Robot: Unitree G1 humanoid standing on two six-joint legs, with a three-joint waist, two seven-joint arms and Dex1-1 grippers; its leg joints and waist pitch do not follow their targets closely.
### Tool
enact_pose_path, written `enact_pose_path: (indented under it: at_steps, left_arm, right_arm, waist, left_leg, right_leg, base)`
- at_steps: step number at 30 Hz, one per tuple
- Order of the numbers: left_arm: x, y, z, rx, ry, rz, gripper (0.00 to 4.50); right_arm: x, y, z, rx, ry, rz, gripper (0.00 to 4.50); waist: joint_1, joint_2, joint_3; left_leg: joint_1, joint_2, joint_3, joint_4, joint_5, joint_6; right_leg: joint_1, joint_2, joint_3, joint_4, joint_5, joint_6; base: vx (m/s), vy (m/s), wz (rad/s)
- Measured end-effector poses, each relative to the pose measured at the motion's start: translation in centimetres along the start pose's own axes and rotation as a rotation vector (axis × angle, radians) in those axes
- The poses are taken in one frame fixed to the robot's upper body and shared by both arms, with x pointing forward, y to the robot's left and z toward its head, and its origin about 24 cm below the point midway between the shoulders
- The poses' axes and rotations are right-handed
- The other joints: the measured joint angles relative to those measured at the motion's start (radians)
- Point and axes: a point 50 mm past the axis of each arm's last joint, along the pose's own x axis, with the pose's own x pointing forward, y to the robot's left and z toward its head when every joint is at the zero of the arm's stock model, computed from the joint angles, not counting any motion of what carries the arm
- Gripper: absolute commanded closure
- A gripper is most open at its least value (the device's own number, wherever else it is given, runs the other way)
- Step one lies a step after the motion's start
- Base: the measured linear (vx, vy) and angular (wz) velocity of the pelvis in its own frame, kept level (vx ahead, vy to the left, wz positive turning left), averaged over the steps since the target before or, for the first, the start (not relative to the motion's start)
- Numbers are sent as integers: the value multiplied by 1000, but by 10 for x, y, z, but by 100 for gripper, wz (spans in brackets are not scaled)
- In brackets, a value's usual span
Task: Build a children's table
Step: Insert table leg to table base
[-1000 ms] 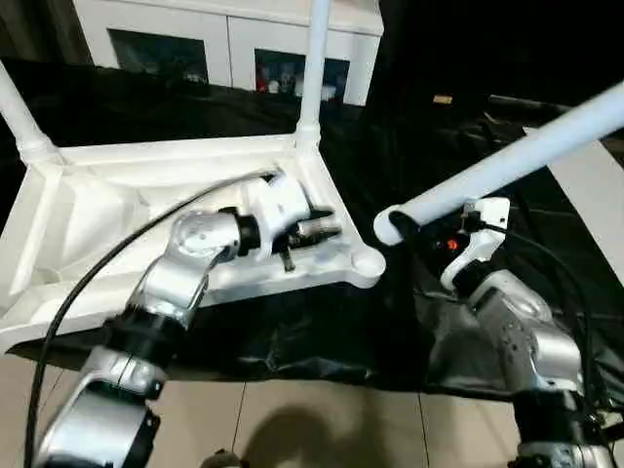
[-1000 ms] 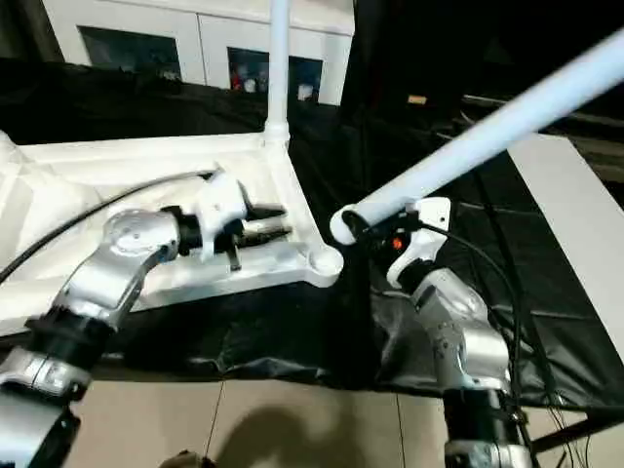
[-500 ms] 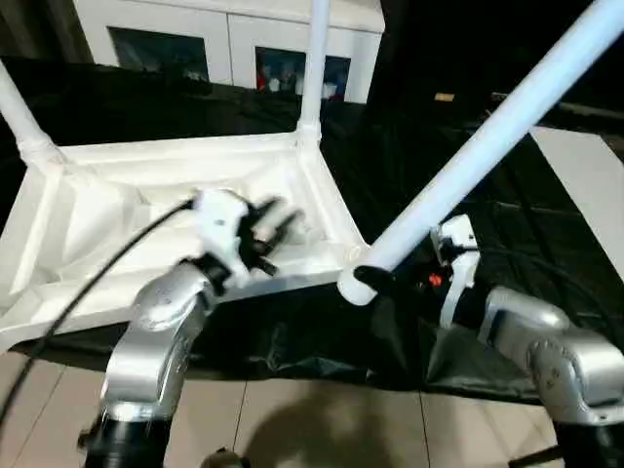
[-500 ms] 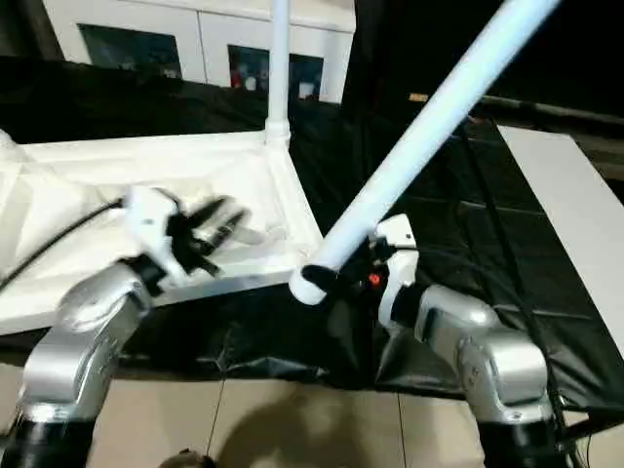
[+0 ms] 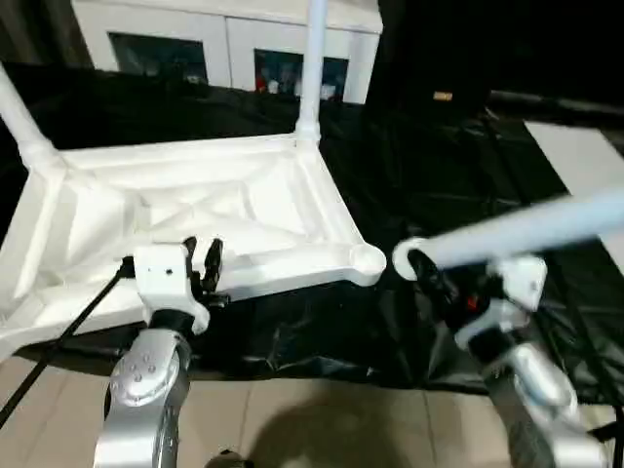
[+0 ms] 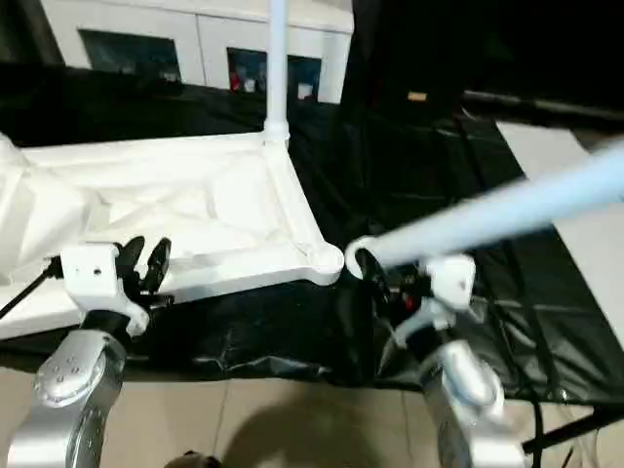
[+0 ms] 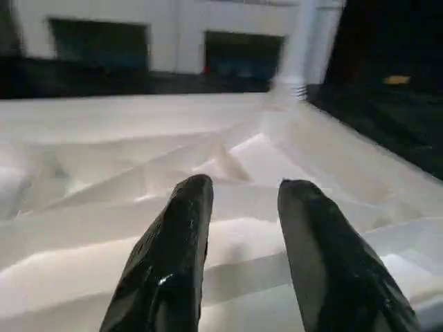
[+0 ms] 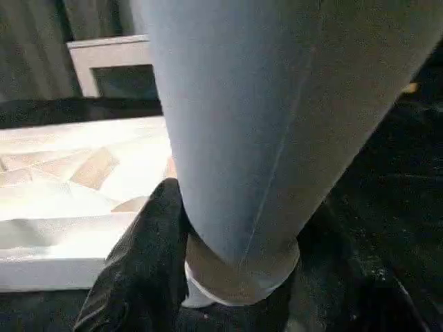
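Left fingers apart, empty

Our forearms are rounded silver shells. The left gripper has glossy black fingers on a white block, with a black cable trailing. The right gripper shows a small red light.

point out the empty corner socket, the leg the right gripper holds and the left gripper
empty corner socket (image 5: 368, 259), left eye view, on its round rim
leg (image 5: 526, 229), left eye view, mid shaft
left gripper (image 7: 243, 200), left wrist view, gap between its open fingertips

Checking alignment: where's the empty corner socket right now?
In the left eye view, the empty corner socket sits at the tabletop's near right corner, just left of the held leg's end.
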Motion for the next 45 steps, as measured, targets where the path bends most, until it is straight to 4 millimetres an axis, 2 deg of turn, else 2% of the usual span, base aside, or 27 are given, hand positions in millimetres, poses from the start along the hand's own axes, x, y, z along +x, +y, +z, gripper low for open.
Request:
enact_pose_path:
  at_steps: [6, 10, 14, 17, 22, 29, 32, 39, 43, 45]
  left_arm:
    - [17, -6, 9, 54, -37, -102, 269]
    - [24, -5, -1, 46, 9, -113, 269]
    - [26, 2, -3, 61, 35, -111, 269]
    - [30, 3, -1, 87, 35, -138, 269]
    - [36, -2, 4, 72, 22, -202, 269]
    - [36, -16, 2, 30, 43, -349, 269]
    - [37, -19, 6, 7, 51, -423, 269]
    - [41, -36, 19, -87, 43, -579, 269]
    - [44, -54, 44, -200, 9, -733, 269]
    - [43, -61, 54, -250, -2, -801, 269]
  right_arm:
    - [5, 6, 0, 5, -28, 2, 260]
    - [14, 8, -7, 5, -1, 50, 260]
    - [17, 8, -12, 2, 30, 80, 260]
    - [22, 8, -13, 3, 46, 92, 260]
    - [27, 10, -17, 8, 98, 150, 260]
    - [35, 8, -17, 62, 145, 220, 260]
    - [37, 7, -16, 149, 192, 282, 260]
    - [37, 3, -4, 293, 317, 530, 260]
    - [29, -3, 6, 364, 461, 717, 260]
    - [27, -3, 9, 374, 498, 785, 260]
  waist:
    - [-10, 5, -3]
    - [-26, 6, -4]
    - [-28, 10, -5]
    - [-28, 19, -6]
    - [-26, 26, -5]
    - [-26, 27, -5]
    - [-26, 28, -5]
    - [-22, 29, -4]
    - [-1, 27, -3]
    - [3, 25, -3]
  left_leg:
    - [1, 0, -3, 0, 0, 0]
    - [0, -1, -3, 1, 0, 0]
    - [0, -1, -3, 1, 0, 0]
    - [0, -1, -3, 1, 0, 0]
    - [0, -1, -3, 1, 0, 0]
    - [0, -1, -3, 1, 0, 0]
    - [0, -1, -3, 2, 0, 0]
    - [1, 0, -2, 5, 0, 0]
    - [0, 1, -2, 11, 1, 1]
    - [1, 1, -2, 15, 0, 1]
  right_leg:
    - [0, 2, 2, -1, 0, 0]
    - [0, 2, 3, -1, 1, 0]
    - [0, 3, 3, -1, 9, -2]
    - [0, 3, 3, -1, 10, -3]
    - [0, 3, 4, -1, 10, -4]
    - [-1, 3, 4, 0, 12, -7]
    - [-1, 3, 4, 0, 12, -7]
    - [0, 3, 4, 2, 14, -9]
    - [0, 3, 4, 6, 14, -9]
    - [0, 2, 4, 10, 13, -8]
  base:
    - [0, 0, 0]
    - [0, 0, 0]
    - [0, 0, 0]
    - [0, 0, 0]
    - [0, 0, 0]
    - [0, 0, 0]
    - [0, 0, 0]
    - [0, 0, 0]
    - [0, 0, 0]
    - [0, 0, 0]
